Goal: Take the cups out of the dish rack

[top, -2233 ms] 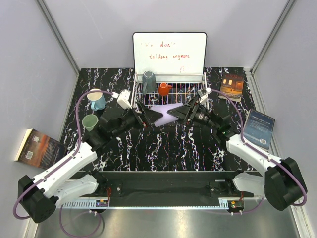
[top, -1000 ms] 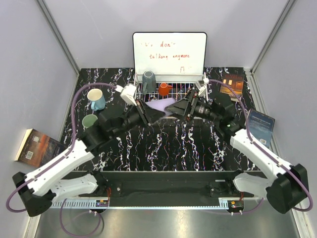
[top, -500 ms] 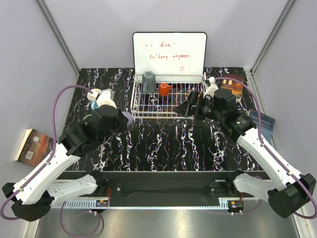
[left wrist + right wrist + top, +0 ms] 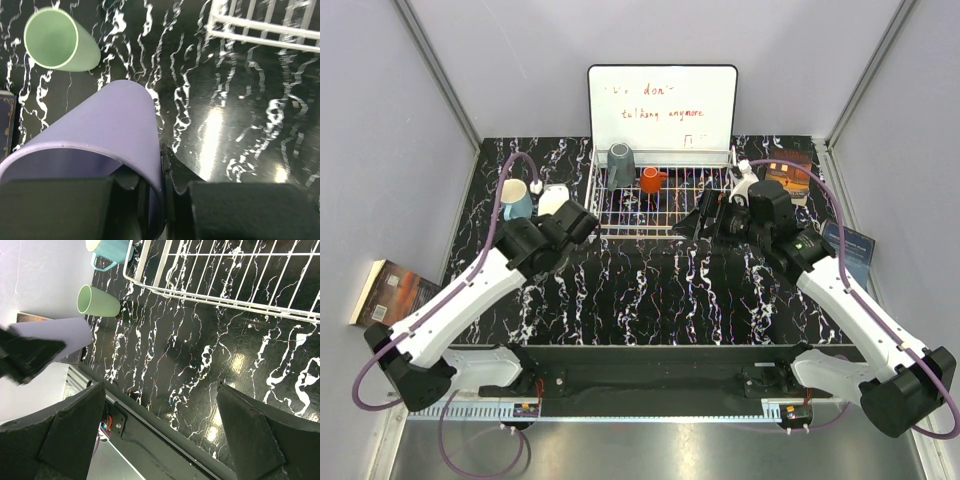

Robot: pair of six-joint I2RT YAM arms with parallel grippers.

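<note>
Here the left claw (image 4: 156, 180) clamps the lilac cup (image 4: 100, 122) near the green cup (image 4: 60, 40).

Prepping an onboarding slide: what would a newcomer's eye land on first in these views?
The lilac purple cup, pinched by its rim in the left hand over the black marbled table, with the pale green cup close by. At the back, the white wire dish rack holds only an upturned dark grey cup toward the left and a small orange mug near the middle. The right hand hangs open near it.
</note>
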